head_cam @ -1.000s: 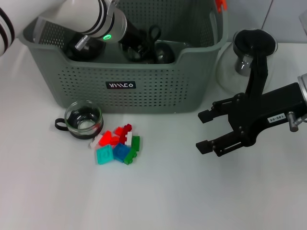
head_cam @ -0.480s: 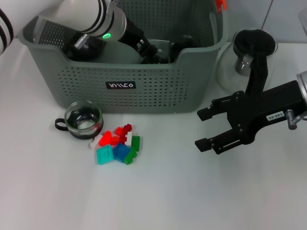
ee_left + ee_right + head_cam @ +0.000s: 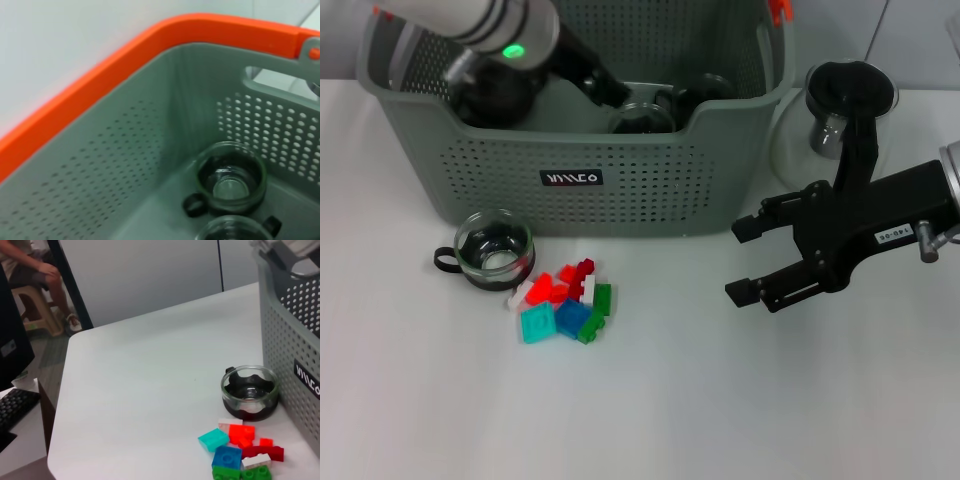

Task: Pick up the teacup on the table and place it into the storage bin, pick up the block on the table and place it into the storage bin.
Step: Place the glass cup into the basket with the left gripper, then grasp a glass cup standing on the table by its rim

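Observation:
A glass teacup (image 3: pixel 495 248) with a black handle stands on the white table, just in front of the storage bin's (image 3: pixel 620 200) left half. Right of the cup lies a pile of several coloured blocks (image 3: pixel 565 302). Two more teacups (image 3: pixel 642 118) sit inside the bin; the left wrist view shows one of them whole (image 3: pixel 230 177). My left gripper (image 3: pixel 595 82) hangs inside the bin near its middle, above those cups. Over the table to the right of the bin, my right gripper (image 3: pixel 746 260) is open and holds nothing. The right wrist view shows the table teacup (image 3: pixel 250 392) and the blocks (image 3: pixel 239 450).
A glass pot with a black lid (image 3: pixel 845 105) stands at the back right, behind my right arm. In the right wrist view the table's left edge (image 3: pixel 65 390) drops off, with a seated person (image 3: pixel 30 270) and a keyboard (image 3: pixel 12 410) beyond it.
My left arm has pulled back up and to the left inside the bin, uncovering a teacup on the bin's floor. My right gripper has barely moved.

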`<state>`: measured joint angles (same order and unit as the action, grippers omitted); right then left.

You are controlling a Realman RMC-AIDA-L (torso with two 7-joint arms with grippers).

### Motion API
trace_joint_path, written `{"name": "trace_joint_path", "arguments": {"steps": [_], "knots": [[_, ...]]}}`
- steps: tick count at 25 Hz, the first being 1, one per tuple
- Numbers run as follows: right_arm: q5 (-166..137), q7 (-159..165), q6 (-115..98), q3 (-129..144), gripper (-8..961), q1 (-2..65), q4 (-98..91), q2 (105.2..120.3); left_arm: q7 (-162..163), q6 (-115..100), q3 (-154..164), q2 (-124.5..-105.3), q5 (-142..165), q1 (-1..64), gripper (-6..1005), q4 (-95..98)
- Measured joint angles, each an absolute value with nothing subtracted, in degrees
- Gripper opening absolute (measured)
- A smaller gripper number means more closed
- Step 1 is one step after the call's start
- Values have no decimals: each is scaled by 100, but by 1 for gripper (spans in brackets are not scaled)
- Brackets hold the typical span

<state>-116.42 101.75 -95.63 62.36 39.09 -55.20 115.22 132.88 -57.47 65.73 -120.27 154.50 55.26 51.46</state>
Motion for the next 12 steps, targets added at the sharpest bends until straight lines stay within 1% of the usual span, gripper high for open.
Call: {"name": "trace_joint_path", "arguments": {"steps": [7,12], "knots": [[-11647,10153,-9563,6105,882,3912,-5519,11522,13408,-6873,6275,-12092,15429,4839,571,7001],[-11651,10142,-9571,6082,882,3910,-5512,11522,13393,-7824,6048,-12175,15236,4381,584,8210]]}}
